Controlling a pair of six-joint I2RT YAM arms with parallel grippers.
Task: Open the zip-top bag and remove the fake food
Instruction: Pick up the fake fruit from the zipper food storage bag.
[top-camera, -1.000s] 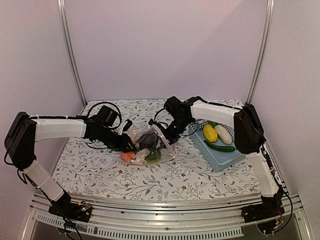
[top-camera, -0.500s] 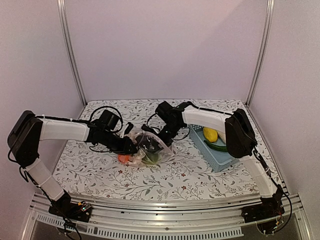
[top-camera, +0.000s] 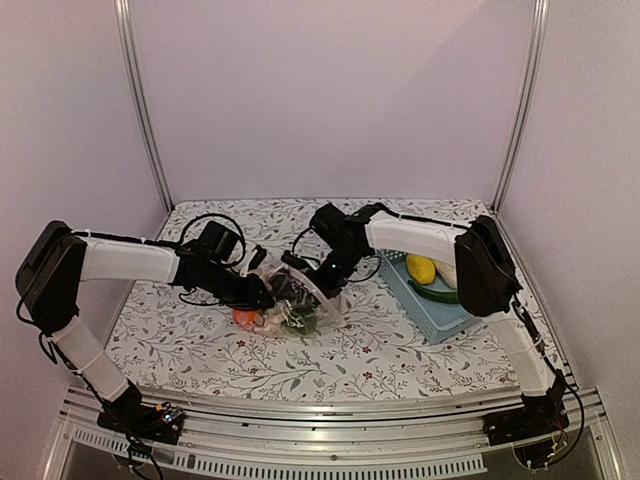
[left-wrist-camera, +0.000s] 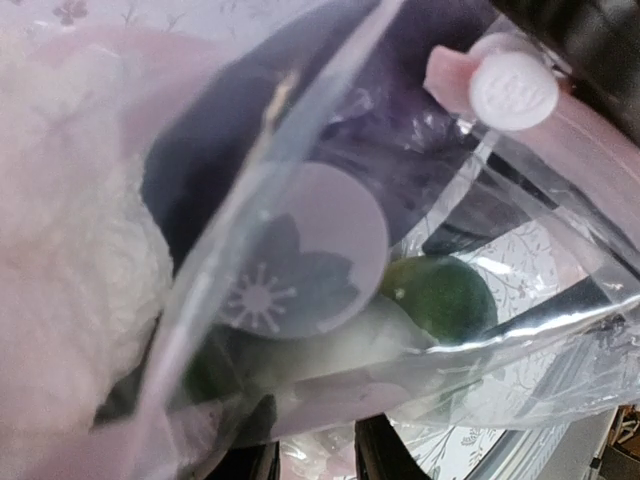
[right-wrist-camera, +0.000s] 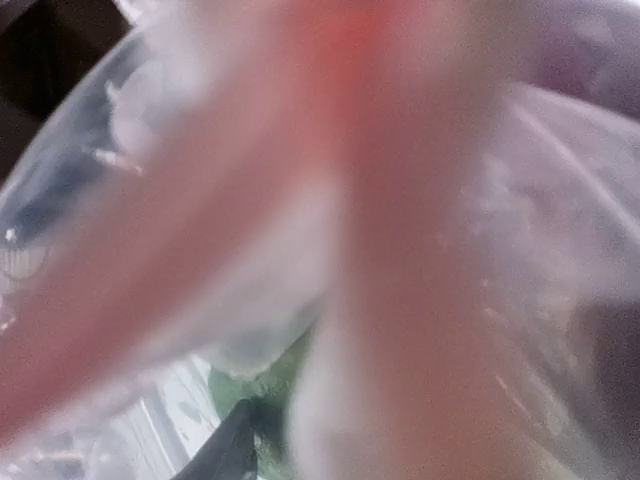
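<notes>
Looking down from the top camera, you find the zip-top bag (top-camera: 325, 300) lying near the middle of the flowered tabletop (top-camera: 180, 340), between the two arms. The fake food (top-camera: 290, 318) is bunched inside it: an orange piece (top-camera: 243, 317) at the left end, a green piece (top-camera: 302, 320) on the near side, and a dark purple piece (top-camera: 293, 285) behind them. Your left claw (top-camera: 262, 296) meets the bag's left edge; in its wrist view the clear film runs down between the two dark fingers (left-wrist-camera: 380, 460), but this claw is not yet clamped on the bag. Through the film that view shows a white cauliflower (left-wrist-camera: 70, 300) at left, the purple piece above it, a round green piece (left-wrist-camera: 440, 295) at lower right, a printed flower disc (left-wrist-camera: 300, 260) on the plastic, and a pink zip strip (left-wrist-camera: 590, 140) with a white round knob (left-wrist-camera: 513, 88) at upper right. Your right claw (top-camera: 322, 278) sits at the bag's far right edge. Its wrist view is a pink and white blur close against the plastic, so you cannot tell whether its fingers are apart or together. A light-blue basket (top-camera: 455, 318) stands right of the bag, apart from it, holding a yellow piece (top-camera: 421, 268) and a green cucumber (top-camera: 440, 293).
</notes>
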